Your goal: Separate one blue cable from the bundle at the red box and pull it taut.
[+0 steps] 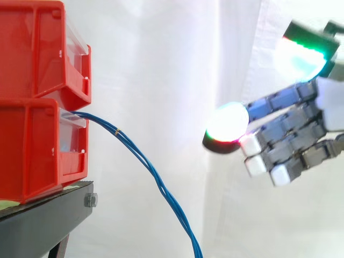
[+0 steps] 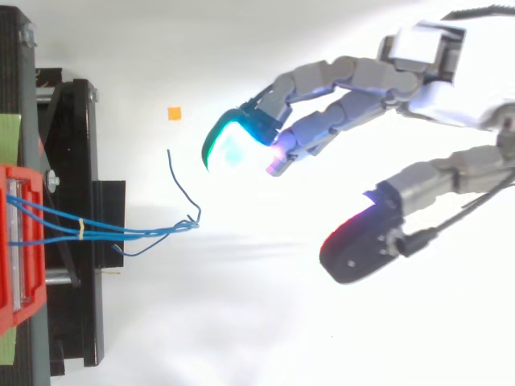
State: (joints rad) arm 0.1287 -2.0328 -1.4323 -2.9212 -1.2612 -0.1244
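A bundle of thin blue cables (image 1: 141, 156) leaves the lower red bin (image 1: 43, 148) and sags down to the right, held together by a small yellow tie (image 1: 116, 130). From above, the blue cables (image 2: 121, 232) run right from the red bin (image 2: 20, 249) and their loose ends splay near the middle. My hand (image 1: 301, 121) hangs to the right of the cables, well apart from them. Its fingers are nearly straight and spread from the thumb (image 2: 362, 245), open with nothing between them. The fingertips (image 2: 233, 141) glow green and magenta.
A second red bin (image 1: 40, 51) is stacked on the lower one, both on a black stand (image 1: 48, 215). A small orange marker (image 2: 174, 113) lies on the white surface. A white curtain hangs behind.
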